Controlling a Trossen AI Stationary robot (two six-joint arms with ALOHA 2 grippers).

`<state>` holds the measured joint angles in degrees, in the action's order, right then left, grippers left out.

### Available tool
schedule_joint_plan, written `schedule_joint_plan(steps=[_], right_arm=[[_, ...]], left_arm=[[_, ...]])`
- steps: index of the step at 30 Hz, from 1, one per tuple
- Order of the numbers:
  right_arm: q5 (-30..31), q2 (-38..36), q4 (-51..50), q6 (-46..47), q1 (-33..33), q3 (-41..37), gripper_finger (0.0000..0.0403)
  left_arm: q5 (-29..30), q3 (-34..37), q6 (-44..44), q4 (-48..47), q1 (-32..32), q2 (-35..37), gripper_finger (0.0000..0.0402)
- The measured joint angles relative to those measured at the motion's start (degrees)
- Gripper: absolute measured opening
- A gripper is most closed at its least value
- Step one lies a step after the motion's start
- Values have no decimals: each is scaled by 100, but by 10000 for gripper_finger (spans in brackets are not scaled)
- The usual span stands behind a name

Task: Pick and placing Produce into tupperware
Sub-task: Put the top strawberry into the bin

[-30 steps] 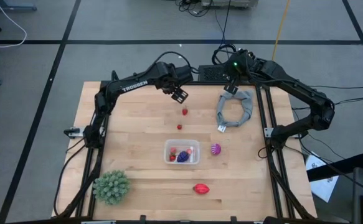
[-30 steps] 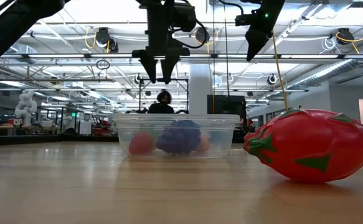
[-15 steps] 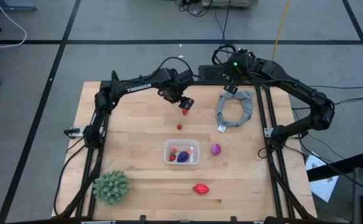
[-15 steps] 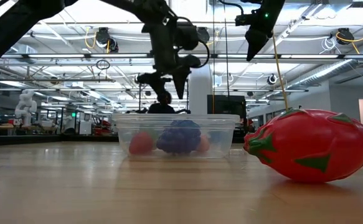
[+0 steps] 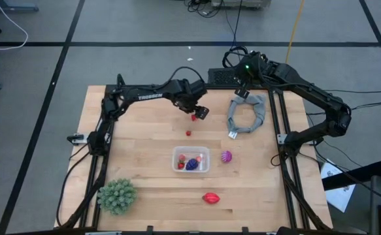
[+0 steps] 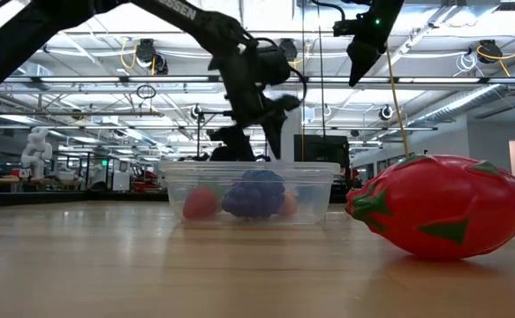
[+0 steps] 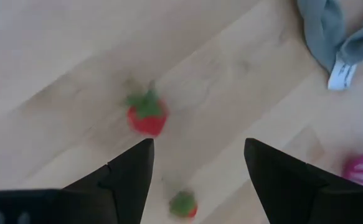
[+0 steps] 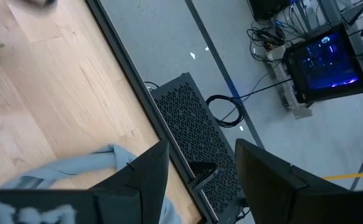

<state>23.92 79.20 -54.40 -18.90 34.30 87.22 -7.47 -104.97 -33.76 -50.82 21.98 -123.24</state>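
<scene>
We see the left gripper (image 5: 200, 112) open above a little red strawberry (image 7: 147, 116) — not touching it. The right gripper (image 5: 242, 92) waits open over the grey cloth ring (image 5: 247, 114).

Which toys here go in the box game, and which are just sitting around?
For the job: two strawberries, pink fruit, red dragon fruit, clear tub, open left gripper.
Just lying about: green spiky ball, grey cloth ring.

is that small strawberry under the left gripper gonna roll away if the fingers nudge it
Probably somewhat. The strawberry looks rounded and small on bare smooth wood, so a nudge could roll it. Its green leafy cap may stop it early. The left gripper stands open, wider than the berry, which allows some slack.
</scene>
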Motion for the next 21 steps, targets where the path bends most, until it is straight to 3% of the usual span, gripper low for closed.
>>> schedule_joint_plan(steps=[9, 15, 21], right_arm=[[-17, -2, -38, 13, -4, 0, 177], [-17, -2, -25, -64, -2, 0, 177], [-20, -2, 106, -131, -2, 0, 177]], left_arm=[[57, -28, 31, -41, 98, -603, 253], [457, -33, 57, -210, 153, -527, 253], [491, -33, 163, -96, 155, -527, 253]])
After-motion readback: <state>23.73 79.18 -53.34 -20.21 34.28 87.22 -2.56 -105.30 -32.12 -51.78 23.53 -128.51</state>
